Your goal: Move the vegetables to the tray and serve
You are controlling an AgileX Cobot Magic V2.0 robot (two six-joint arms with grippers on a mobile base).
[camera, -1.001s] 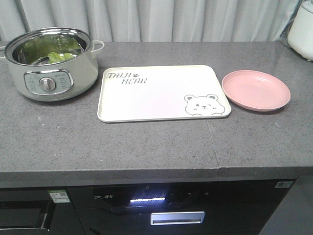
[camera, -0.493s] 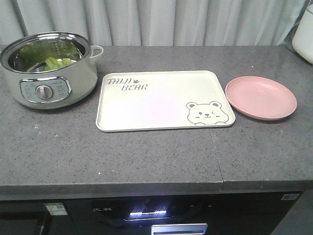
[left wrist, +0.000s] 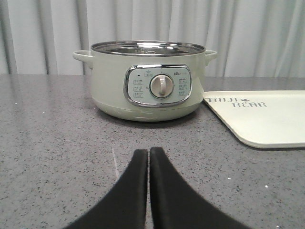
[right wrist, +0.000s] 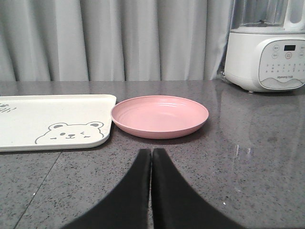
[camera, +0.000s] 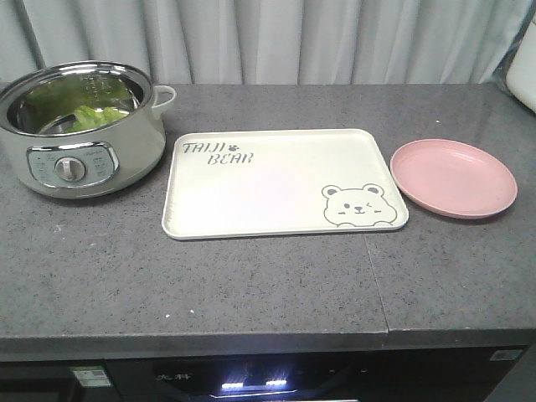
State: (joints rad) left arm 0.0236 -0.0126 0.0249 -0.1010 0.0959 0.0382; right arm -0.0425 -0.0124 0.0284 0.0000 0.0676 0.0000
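Green vegetables [camera: 94, 117] lie inside a pale green electric pot [camera: 79, 159] at the counter's left; the left wrist view shows only the pot's outside [left wrist: 147, 81]. The cream bear tray [camera: 280, 180] lies bare at the middle, and its edge shows in both wrist views [left wrist: 267, 117] [right wrist: 52, 121]. My left gripper [left wrist: 148, 152] is shut and holds nothing, low over the counter in front of the pot. My right gripper [right wrist: 151, 152] is shut too, holding nothing, just short of a pink plate [right wrist: 159, 116]. Neither gripper shows in the front view.
The pink plate [camera: 452, 177] sits right of the tray. A white appliance [right wrist: 267, 52] with a control panel stands at the far right, near the curtain [camera: 276, 38]. The counter's front edge [camera: 251, 339] runs above a lit oven panel.
The whole scene has slid down in the front view and looks nearer; the pot has moved toward the left edge. Nothing on the counter has shifted relative to the rest.
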